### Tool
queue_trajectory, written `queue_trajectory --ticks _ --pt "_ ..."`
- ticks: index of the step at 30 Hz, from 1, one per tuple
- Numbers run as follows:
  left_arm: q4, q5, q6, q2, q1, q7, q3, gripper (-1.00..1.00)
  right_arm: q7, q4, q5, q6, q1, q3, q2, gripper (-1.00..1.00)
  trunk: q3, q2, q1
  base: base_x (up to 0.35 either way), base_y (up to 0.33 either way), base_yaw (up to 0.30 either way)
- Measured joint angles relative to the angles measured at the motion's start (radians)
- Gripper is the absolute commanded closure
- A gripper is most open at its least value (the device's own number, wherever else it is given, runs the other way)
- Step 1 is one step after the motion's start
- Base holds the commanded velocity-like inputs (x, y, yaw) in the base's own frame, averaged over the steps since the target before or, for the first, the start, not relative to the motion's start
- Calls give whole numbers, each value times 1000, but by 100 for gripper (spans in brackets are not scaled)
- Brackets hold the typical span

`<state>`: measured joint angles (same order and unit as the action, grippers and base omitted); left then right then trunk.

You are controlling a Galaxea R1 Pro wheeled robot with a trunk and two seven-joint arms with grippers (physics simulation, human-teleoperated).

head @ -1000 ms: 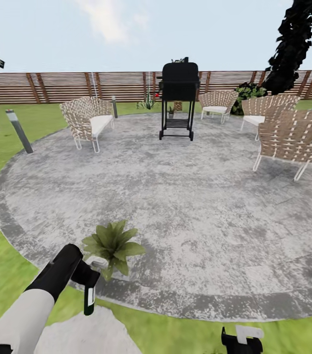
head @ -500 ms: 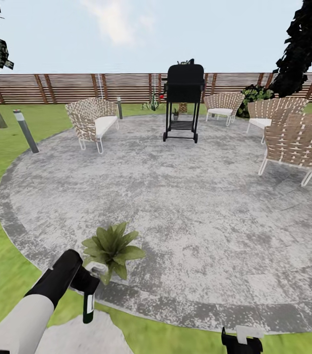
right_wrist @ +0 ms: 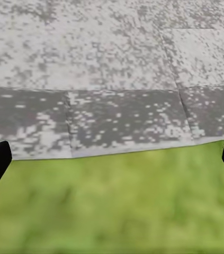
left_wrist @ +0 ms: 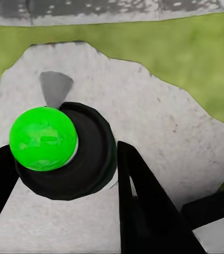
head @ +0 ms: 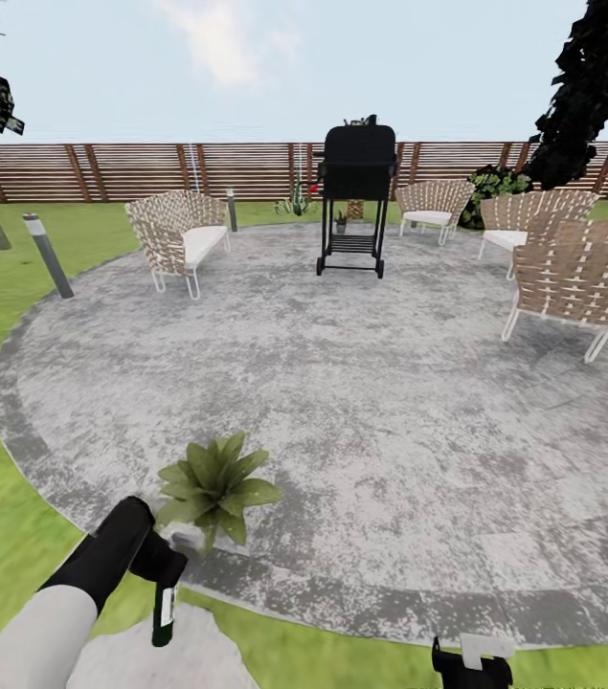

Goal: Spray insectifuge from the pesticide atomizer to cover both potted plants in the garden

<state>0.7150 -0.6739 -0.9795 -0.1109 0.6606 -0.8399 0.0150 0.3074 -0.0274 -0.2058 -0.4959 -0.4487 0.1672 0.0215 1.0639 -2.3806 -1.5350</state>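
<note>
A potted plant [head: 213, 486] stands on the near left edge of the round paving [head: 361, 402], with the atomizer [head: 163, 609] held just before it over a stepping stone [head: 160, 655]. At the paving's far side a grill [head: 353, 196] stands between woven chairs [head: 177, 234] left and right; the fence [head: 150, 170] runs behind them

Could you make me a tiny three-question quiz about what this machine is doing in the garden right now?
1. True or false: the left tool holds the pesticide atomizer.
2. Which is nearest that bottle? A) grill B) potted plant C) lamp post
3. Fill in: the right tool hangs over grass beside the grey ____.

Key: 1 true; 2 B; 3 paving.
</note>
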Motion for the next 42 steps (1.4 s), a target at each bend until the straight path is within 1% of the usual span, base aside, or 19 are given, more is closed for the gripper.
queue_trajectory --ticks 1,3,7,11,20,23,27,31,37,38,41,42 --pt "-8 -3 1 -7 -12 0 -1 100 0 0 0 0 0 0 0 -100 0 0 0 0 0 -153" --pt "-18 -1 2 -10 -29 -1 -1 100 0 0 0 0 0 0 0 -100 0 0 0 0 0 -197" --pt "-23 3 3 -2 -41 1 0 100 0 0 0 0 0 0 0 -100 0 0 0 -2 0 -164" --pt "-18 0 4 -2 -43 2 -1 100 0 0 1 0 0 0 2 -100 0 0 0 -165 79 -29" --pt "-8 -1 4 -28 -40 1 4 100 0 0 1 0 0 0 8 -100 0 0 0 -55 281 -2" --pt "-7 1 3 -31 -33 1 5 100 0 -1 1 0 0 0 2 -100 0 0 0 82 335 -17" --pt "-6 2 4 -30 -30 1 3 100 0 -2 2 0 0 0 1 -100 0 0 0 67 337 -186" --pt "3 3 3 -25 -29 -3 -1 100 0 -2 2 0 0 0 2 -100 0 0 0 -79 314 -257" --pt "9 0 3 -39 -27 -7 -2 100 1 -2 2 0 0 0 3 -100 0 0 0 -149 77 -262" --pt "9 1 9 -44 -26 -8 -10 100 1 -2 2 0 0 0 3 -100 0 0 0 -13 6 -262" --pt "8 6 8 -47 -3 -18 -75 100 1 -2 2 0 0 0 3 -100 0 0 0 -6 2 -262" --pt "2 7 7 -48 22 -25 -103 100 1 -2 2 0 0 0 3 -100 0 0 0 -1 0 -216"
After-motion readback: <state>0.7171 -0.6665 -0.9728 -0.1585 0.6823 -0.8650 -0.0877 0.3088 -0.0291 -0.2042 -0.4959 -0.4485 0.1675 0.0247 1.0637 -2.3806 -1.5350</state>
